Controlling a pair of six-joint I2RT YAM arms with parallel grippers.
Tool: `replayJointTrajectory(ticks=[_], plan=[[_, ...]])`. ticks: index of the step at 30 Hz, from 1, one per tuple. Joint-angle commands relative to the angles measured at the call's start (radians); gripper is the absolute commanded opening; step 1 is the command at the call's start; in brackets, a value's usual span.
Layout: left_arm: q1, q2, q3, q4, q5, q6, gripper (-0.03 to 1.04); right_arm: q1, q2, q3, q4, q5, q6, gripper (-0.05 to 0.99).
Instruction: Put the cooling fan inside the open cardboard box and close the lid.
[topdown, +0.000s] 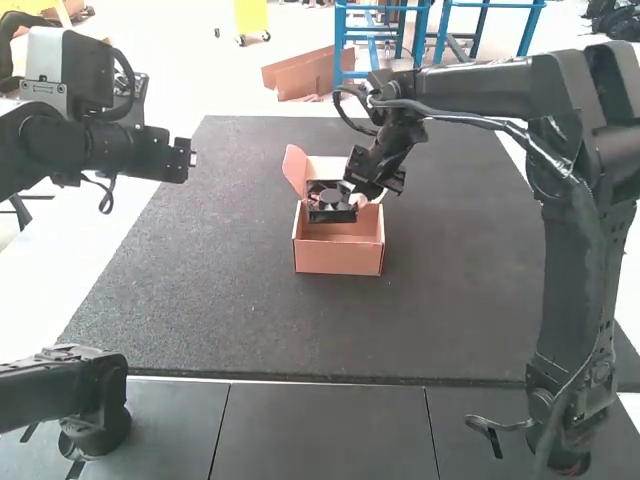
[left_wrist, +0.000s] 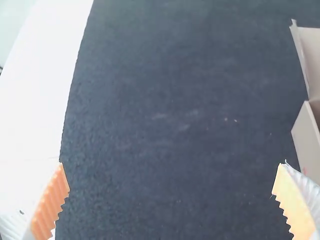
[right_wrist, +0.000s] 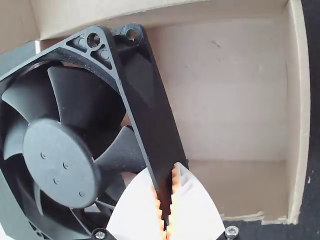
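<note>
Right pincer (right_wrist: 165, 200) pinched the cooling fan (right_wrist: 75, 145) by its frame edge above the open cardboard box (topdown: 338, 250); left pincer (topdown: 186, 158), spread wide, hovered over the black mat (topdown: 200, 260).

Matt paperboard, faintly shiny plastic, gritty dark surface.
The cooling fan (right_wrist: 65, 150), clamped between the right gripper's (right_wrist: 165, 200) pads, is smooth black plastic with a faint sheen. The cardboard box (right_wrist: 235, 100) beneath it is matt, fibrous paperboard, ragged along one edge. Under the left gripper (left_wrist: 170, 195) lies a dark, rough, granular mat (left_wrist: 175, 115). That gripper's orange pads (left_wrist: 47, 202) are ribbed and matt, backed by white plastic.
</note>
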Motion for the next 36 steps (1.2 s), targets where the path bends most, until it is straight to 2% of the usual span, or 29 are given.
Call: replayJointTrajectory(ticks=[1, 7, 15, 16, 17, 21, 25, 29, 31, 32, 36], plan=[[0.010, -0.022, 0.010, 0.002, 0.000, 0.004, 0.97, 0.001, 0.009, 0.036, 0.002, 0.039, -0.005, -0.01], [0.010, -0.022, 0.010, 0.005, 0.000, 0.002, 0.97, 0.000, 0.052, 0.033, 0.002, 0.078, -0.020, -0.01], [0.010, -0.022, 0.023, 0.018, 0.000, 0.002, 0.97, 0.000, 0.077, 0.024, 0.002, 0.079, -0.040, 0.00], [0.010, -0.019, 0.024, 0.021, 0.000, 0.002, 0.96, 0.000, 0.077, 0.024, 0.004, 0.072, -0.052, 0.05], [0.010, -0.017, 0.023, 0.024, 0.000, 0.002, 0.97, 0.000, 0.077, 0.027, 0.004, 0.070, -0.060, 0.15], [0.007, -0.002, 0.023, 0.048, -0.002, 0.004, 0.97, 0.000, 0.075, 0.073, -0.016, 0.030, -0.103, 0.65], [0.005, 0.040, 0.029, 0.081, 0.000, 0.004, 0.97, -0.002, 0.068, 0.173, -0.068, -0.088, -0.137, 0.77], [0.002, 0.105, 0.030, 0.137, 0.000, 0.004, 0.97, -0.051, 0.037, 0.299, -0.122, -0.112, -0.201, 0.84], [0.002, 0.144, 0.030, 0.174, 0.001, 0.004, 0.97, -0.092, 0.017, 0.322, -0.119, -0.089, -0.252, 0.86], [0.002, 0.167, 0.030, 0.193, 0.001, 0.004, 0.97, -0.111, 0.008, 0.323, -0.116, -0.057, -0.281, 0.88], [0.002, 0.254, 0.036, 0.277, 0.000, 0.004, 0.97, -0.164, -0.035, 0.265, -0.062, 0.122, -0.448, 0.89]])
